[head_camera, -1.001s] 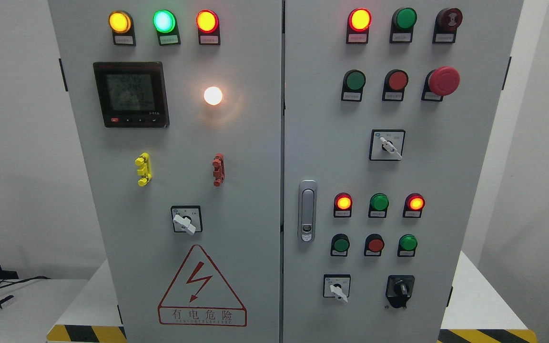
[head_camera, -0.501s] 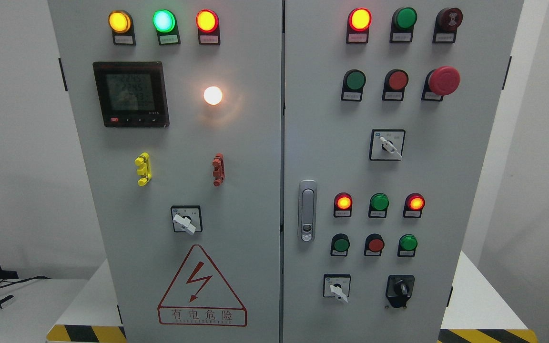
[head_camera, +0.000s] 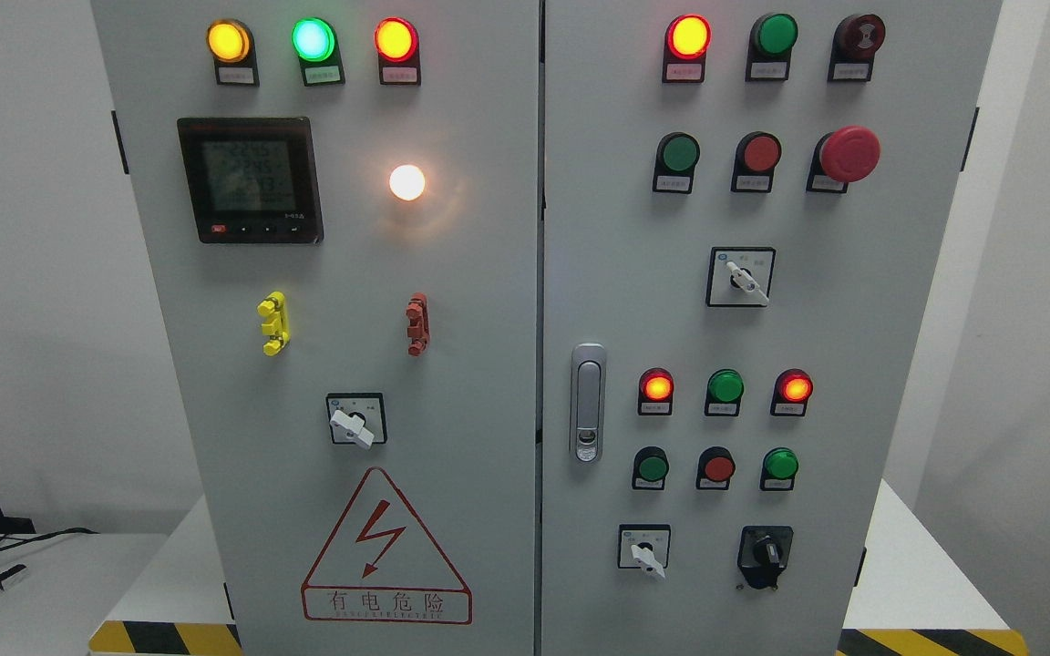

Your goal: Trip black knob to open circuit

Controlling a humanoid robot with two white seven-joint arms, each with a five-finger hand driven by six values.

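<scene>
The black knob (head_camera: 766, 553) sits on a black square base at the lower right of the grey cabinet's right door (head_camera: 853, 410). Its handle points up and slightly left. Neither of my hands nor arms shows anywhere in the head view. Nothing touches the knob.
A white rotary switch (head_camera: 645, 552) sits left of the knob, another (head_camera: 741, 279) higher up, a third (head_camera: 354, 423) on the left door. Lit lamps, push buttons and a red mushroom button (head_camera: 847, 153) fill the doors. A door latch (head_camera: 588, 403) stands mid-panel. A meter (head_camera: 250, 179) glows upper left.
Only the digits on the meter's display flicker; the panel, switches and lamps stay as they were.
</scene>
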